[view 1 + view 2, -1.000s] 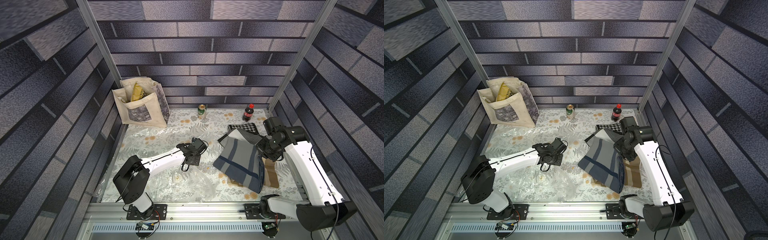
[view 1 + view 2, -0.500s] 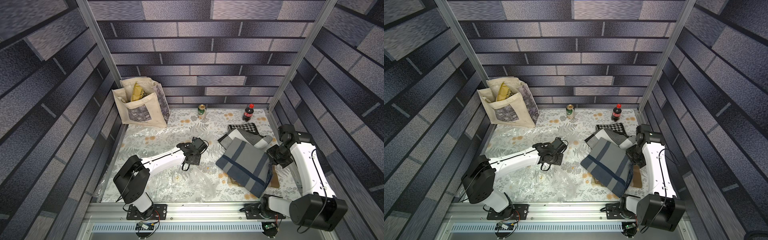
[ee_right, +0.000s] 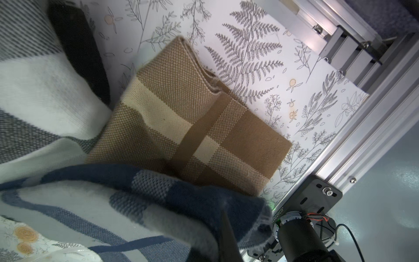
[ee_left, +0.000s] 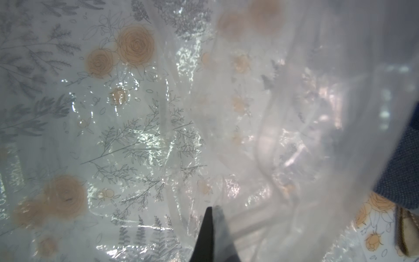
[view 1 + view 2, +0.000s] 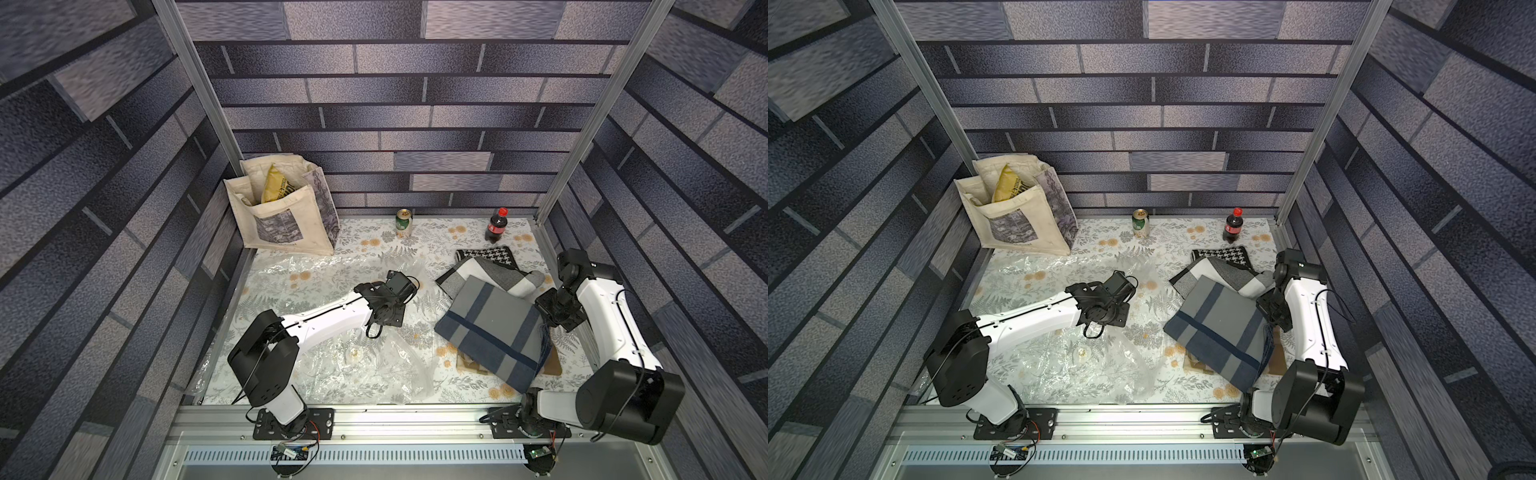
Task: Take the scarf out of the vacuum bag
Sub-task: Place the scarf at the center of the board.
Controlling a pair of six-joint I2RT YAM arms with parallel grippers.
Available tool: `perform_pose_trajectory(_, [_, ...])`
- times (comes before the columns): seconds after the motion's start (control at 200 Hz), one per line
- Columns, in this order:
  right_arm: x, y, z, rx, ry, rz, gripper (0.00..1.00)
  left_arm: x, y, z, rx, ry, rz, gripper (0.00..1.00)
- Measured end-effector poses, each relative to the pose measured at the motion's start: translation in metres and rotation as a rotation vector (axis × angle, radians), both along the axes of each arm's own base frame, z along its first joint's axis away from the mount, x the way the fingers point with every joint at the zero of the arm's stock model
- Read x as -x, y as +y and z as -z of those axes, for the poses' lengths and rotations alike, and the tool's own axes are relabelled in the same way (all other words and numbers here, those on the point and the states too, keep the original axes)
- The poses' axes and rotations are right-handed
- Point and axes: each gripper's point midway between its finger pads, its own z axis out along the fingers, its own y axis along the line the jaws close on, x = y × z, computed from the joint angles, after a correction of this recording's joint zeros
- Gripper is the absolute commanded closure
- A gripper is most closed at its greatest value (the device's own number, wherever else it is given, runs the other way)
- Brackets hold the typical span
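The clear, crinkly vacuum bag (image 5: 332,365) (image 5: 1059,365) lies flat on the left and middle of the table, its whitish valve (image 5: 355,354) facing up. My left gripper (image 4: 213,209) (image 5: 388,320) is shut on a fold of the bag's film. The scarf (image 5: 490,332) (image 5: 1217,332) (image 3: 136,204), grey with navy stripes, lies outside the bag at the right, spread over other folded cloths. My right gripper (image 3: 223,219) (image 5: 544,318) is shut on the scarf's right edge. In the left wrist view a navy corner of the scarf (image 4: 403,170) shows beyond the film.
A tan checked cloth (image 3: 192,127) (image 5: 469,363) lies under the scarf. A grey-white cloth (image 5: 490,274) and a houndstooth cloth (image 5: 484,253) sit behind it. A cream tote bag (image 5: 286,220), a can (image 5: 404,222) and a cola bottle (image 5: 495,226) stand along the back wall.
My right arm has swung right towards the side wall, dragging the scarf with it and laying it flatter. The left arm and the bag have stayed put.
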Motion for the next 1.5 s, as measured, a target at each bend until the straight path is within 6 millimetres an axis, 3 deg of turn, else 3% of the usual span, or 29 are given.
perform_pose_trajectory(0.05, [-0.006,-0.004,-0.007,0.019,-0.020,-0.003,1.00,-0.004,-0.007,-0.003,0.011,-0.002,0.008,1.00])
perform_pose_trajectory(0.14, [-0.020,-0.012,-0.017,0.044,-0.044,-0.012,1.00,-0.015,-0.022,-0.006,0.028,-0.005,0.023,0.87])
perform_pose_trajectory(0.22, [-0.028,-0.015,-0.015,0.047,-0.039,-0.027,1.00,-0.024,-0.038,-0.007,0.045,-0.007,0.050,0.71])
perform_pose_trajectory(0.406, [-0.033,-0.017,0.008,0.027,0.012,-0.045,1.00,-0.033,-0.062,-0.005,0.086,0.004,0.090,0.01])
perform_pose_trajectory(0.506, [-0.031,-0.018,0.016,0.022,0.017,-0.051,1.00,-0.032,-0.067,-0.007,0.099,-0.002,0.104,0.00])
perform_pose_trajectory(0.521, [-0.031,-0.019,0.017,0.021,0.016,-0.049,0.72,-0.032,-0.067,-0.008,0.102,-0.005,0.106,0.00])
perform_pose_trajectory(0.546, [-0.030,-0.020,0.018,0.021,0.014,-0.045,0.52,-0.031,-0.068,-0.008,0.107,-0.008,0.107,0.00])
perform_pose_trajectory(0.676, [-0.030,-0.025,0.012,0.038,-0.038,-0.043,0.02,-0.027,-0.065,-0.021,0.147,-0.036,0.113,0.00])
perform_pose_trajectory(0.776, [-0.032,-0.028,-0.004,0.072,-0.116,-0.054,0.00,-0.022,-0.059,-0.049,0.211,-0.100,0.116,0.00])
perform_pose_trajectory(0.901, [-0.029,-0.034,-0.022,0.136,-0.181,-0.062,0.00,-0.015,-0.043,-0.115,0.345,-0.273,0.103,0.00])
perform_pose_trajectory(1.042, [-0.029,-0.034,-0.038,0.176,-0.278,-0.081,0.00,-0.008,0.012,-0.201,0.491,-0.530,-0.004,0.00])
perform_pose_trajectory(1.092, [-0.031,-0.028,-0.042,0.161,-0.343,-0.096,0.00,-0.011,0.048,-0.225,0.521,-0.616,-0.105,0.00])
perform_pose_trajectory(1.172, [-0.035,-0.013,-0.049,0.113,-0.465,-0.127,0.00,-0.017,0.109,-0.243,0.508,-0.707,-0.283,0.00])
perform_pose_trajectory(1.237, [-0.039,0.002,-0.056,0.060,-0.556,-0.153,0.00,-0.021,0.155,-0.243,0.459,-0.732,-0.429,0.00])
perform_pose_trajectory(1.332, [-0.056,0.030,-0.073,-0.008,-0.691,-0.240,0.00,-0.020,0.217,-0.226,0.335,-0.722,-0.622,0.00])
perform_pose_trajectory(1.502, [-0.087,0.113,-0.096,-0.161,-0.939,-0.516,0.00,-0.012,0.298,-0.184,0.152,-0.655,-0.852,0.00])
